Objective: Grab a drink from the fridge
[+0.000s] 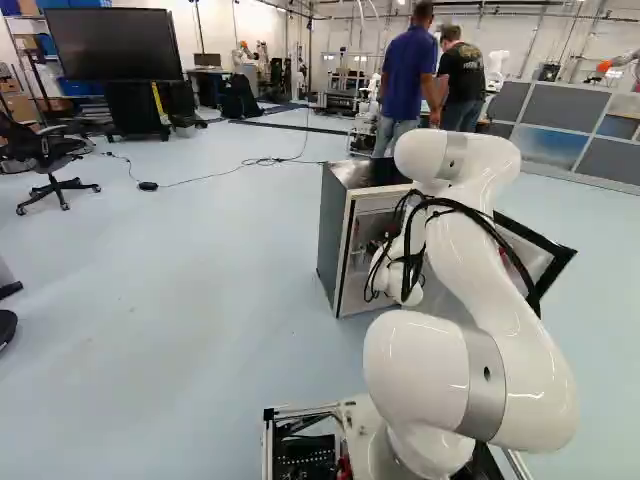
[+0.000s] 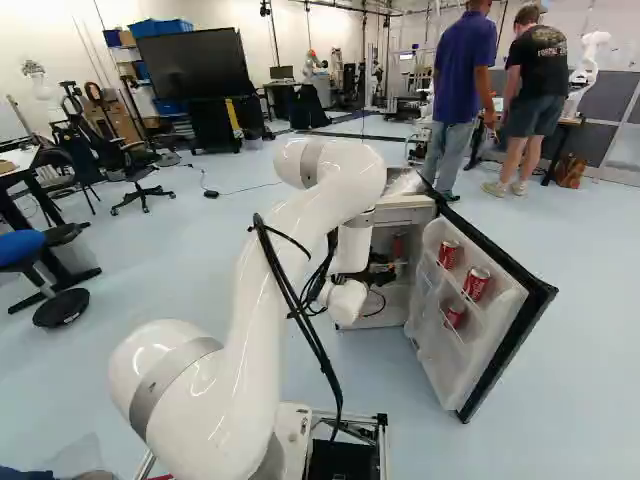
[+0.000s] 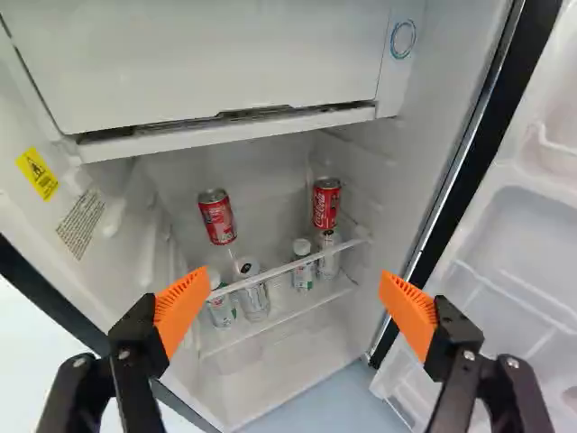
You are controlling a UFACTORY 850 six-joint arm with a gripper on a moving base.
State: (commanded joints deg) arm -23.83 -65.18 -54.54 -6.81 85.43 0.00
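We see the fridge [image 1: 333,240], boxy, with smooth white walls inside; its door [image 2: 435,335] is standing open. Our gripper [image 2: 380,272] is opened wide, its orange pads [image 3: 182,308] ribbed. Ahead of it, two shiny, cylindrical red cans [image 3: 217,217] stand on the transparent shelf [image 3: 279,271], toward its back edge; below are pale, silvery cans [image 3: 255,299].

Ahead of the tool [image 2: 380,270], two red cans [image 3: 217,219] bore white lettering. Beyond its finger farther from the door [image 3: 532,234], the fridge [image 3: 243,162] wall carried a yellow warning label [image 3: 37,173] and unreadably small print [image 3: 81,222]; farther ahead was a blue ring mark [image 3: 403,39].
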